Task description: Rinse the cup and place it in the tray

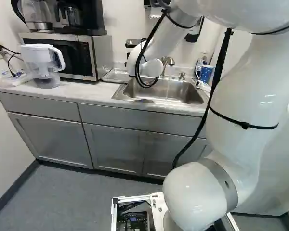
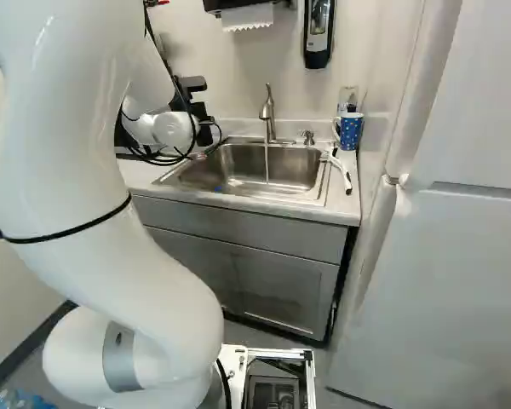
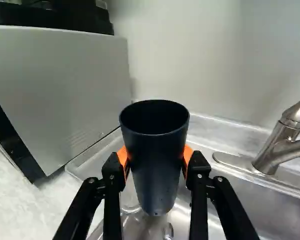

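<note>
Jaws clamped on upright black, tapered, plastic-looking cup (image 3: 157,170). Water (image 2: 266,164) running from curved silver metal faucet (image 2: 268,111).

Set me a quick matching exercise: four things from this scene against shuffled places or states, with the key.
1. Dark cup
2. Faucet
3. Mug with a handle
4. Water filter pitcher

A. Blue with white dots
B. On the counter, by the microwave
C. Held in the tool
D. Running a thin stream into the sink

Pairs: 1-C, 2-D, 3-A, 4-B
</note>
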